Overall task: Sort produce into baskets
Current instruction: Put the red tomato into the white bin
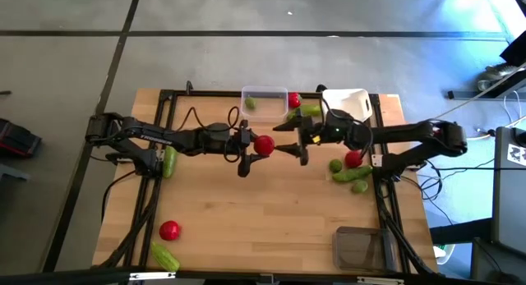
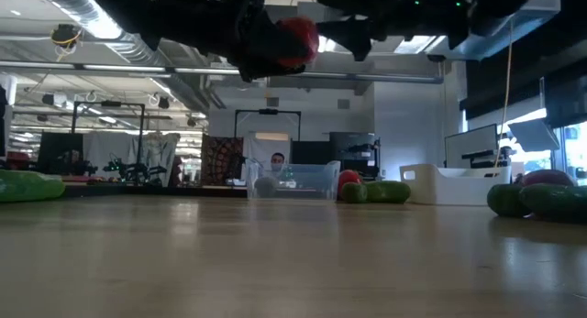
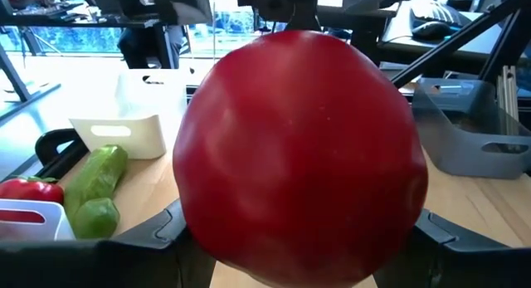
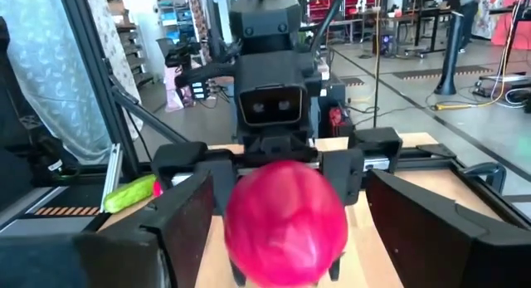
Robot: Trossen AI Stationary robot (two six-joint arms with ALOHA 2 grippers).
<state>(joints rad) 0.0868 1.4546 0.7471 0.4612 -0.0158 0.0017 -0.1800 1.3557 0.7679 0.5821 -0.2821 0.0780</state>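
Two grippers meet above mid-surface: the left gripper [image 1: 256,147] pinches a red tomato [image 1: 264,144] across its middle, while the right gripper [image 1: 297,147] faces it, jaws spread just beside the fruit. Smooth, rounded and probably light, it could slip; grip its widest part. Clear basket [image 1: 265,101] lies beyond.

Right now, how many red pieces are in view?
4: red piece held in the left gripper jaws mid-table; one beside the clear basket; one by the right arm; one near front-left. Others may be hidden.
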